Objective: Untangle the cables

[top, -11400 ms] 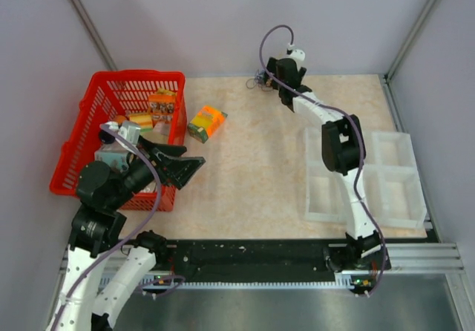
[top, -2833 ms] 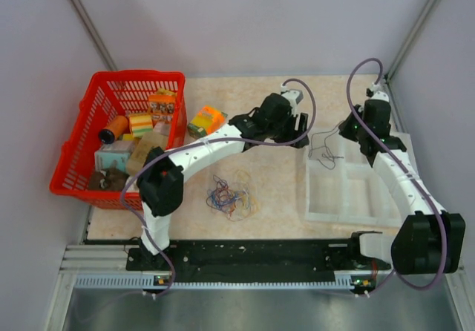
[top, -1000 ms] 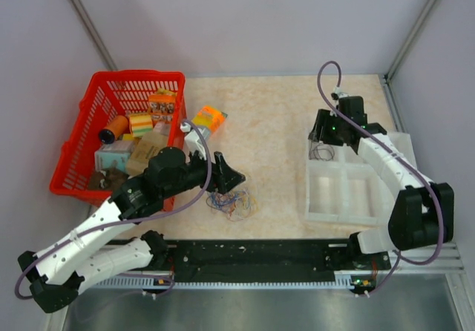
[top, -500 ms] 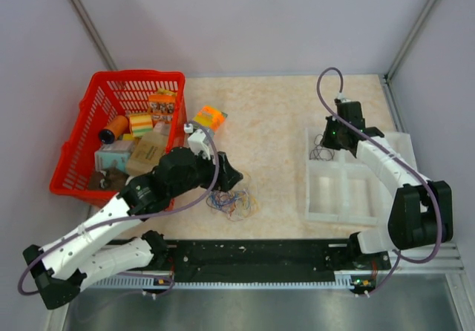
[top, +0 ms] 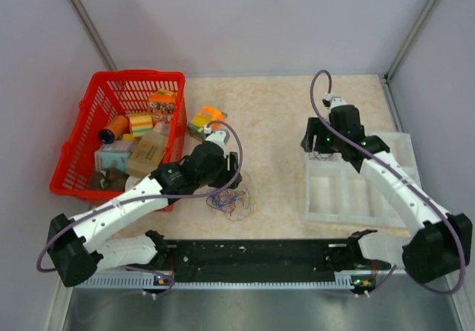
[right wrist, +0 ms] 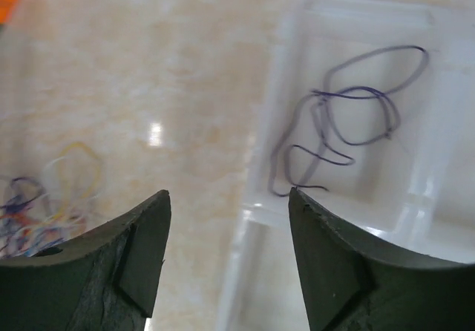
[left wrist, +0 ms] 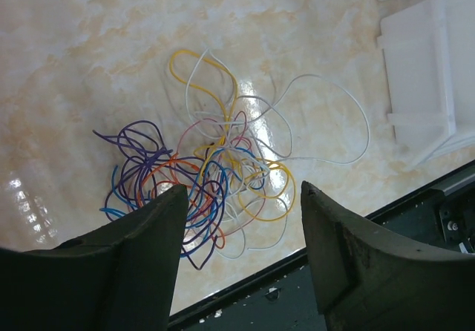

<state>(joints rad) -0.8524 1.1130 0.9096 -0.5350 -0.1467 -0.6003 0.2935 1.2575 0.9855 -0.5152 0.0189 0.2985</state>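
Both arms share one build: white, tube-like links joined by stout, rounded black joints (the ones farthest from the grippers look the bulkiest). Just behind the left gripper (top: 223,180) sits a small white connector, and from it a purple lead (top: 240,160) runs back along the left arm (top: 111,214). A second purple lead (top: 312,97) rises from the matching white connector behind the right gripper (top: 315,142) and follows the right arm (top: 393,182). The fingers (left wrist: 141,264) are matte black, broad and wedge-shaped, curving inward to blunt tips, with slightly greyer inner faces.
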